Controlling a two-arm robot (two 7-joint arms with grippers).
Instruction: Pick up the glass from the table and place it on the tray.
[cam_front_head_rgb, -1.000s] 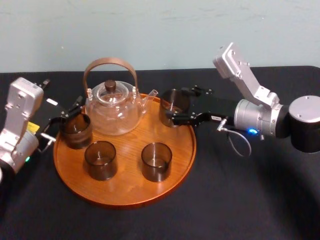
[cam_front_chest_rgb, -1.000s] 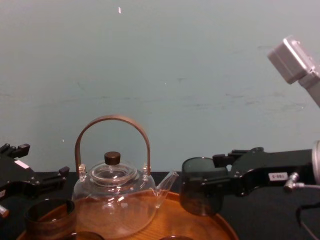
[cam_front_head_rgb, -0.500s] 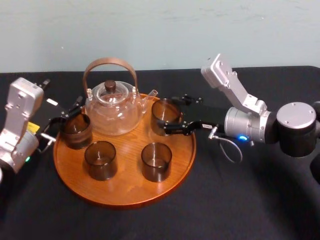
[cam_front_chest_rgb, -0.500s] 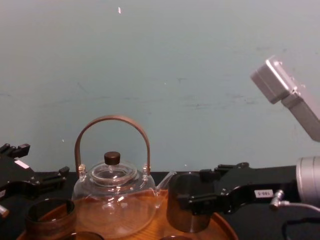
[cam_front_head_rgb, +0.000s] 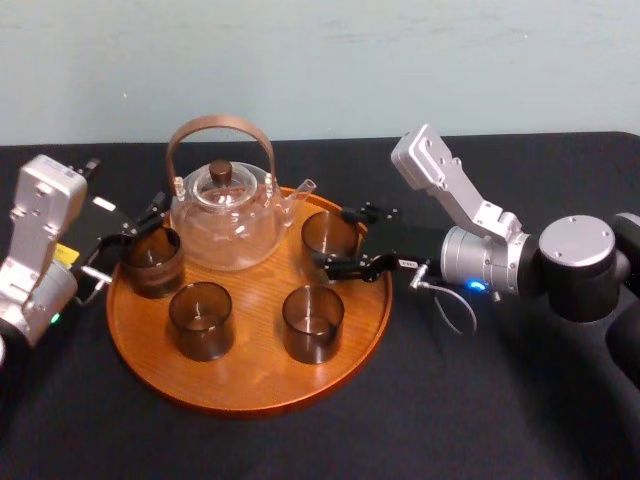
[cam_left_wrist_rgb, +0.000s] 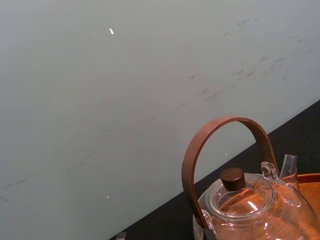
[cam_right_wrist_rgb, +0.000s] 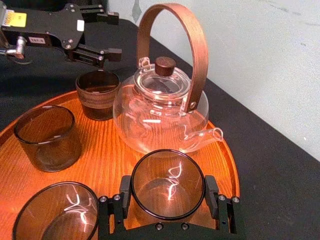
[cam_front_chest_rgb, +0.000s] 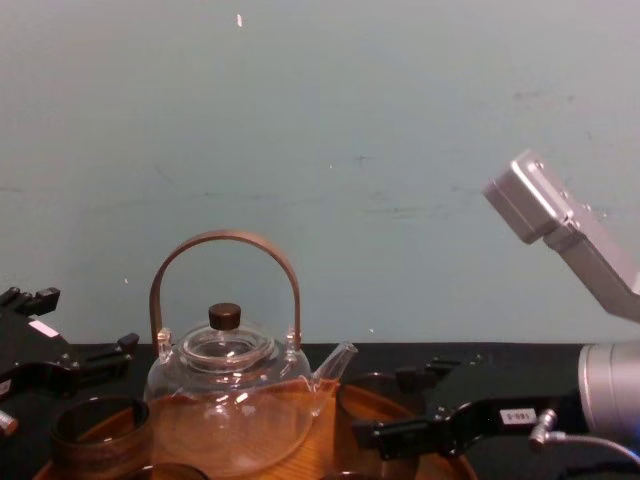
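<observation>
On the black table (cam_front_head_rgb: 520, 420), the tray (cam_front_head_rgb: 250, 372) holds the glass (cam_front_head_rgb: 326, 230) beside the teapot (cam_front_head_rgb: 225, 225), right gripper (cam_front_head_rgb: 335, 238) clamped round it, left gripper (cam_right_wrist_rgb: 116, 35) idle and spread at the tray's left; we judge release and withdrawal next.

Alpha Bot 2 up close: right arm (cam_front_head_rgb: 500, 262) has silver cylindrical joint, blue indicator light, black rounded housing behind. Boxy grey wrist camera (cam_front_head_rgb: 425, 160) on slanted bracket, small screws. Thin grey cable (cam_front_head_rgb: 447, 310) loops beneath. Black right gripper (cam_front_head_rgb: 338, 238), screw heads along frame, small white label. Silver-grey left arm (cam_front_head_rgb: 35, 250), yellow sticker, tiny light, seemingly green. Black left gripper (cam_front_head_rgb: 135, 240), white tag.
</observation>
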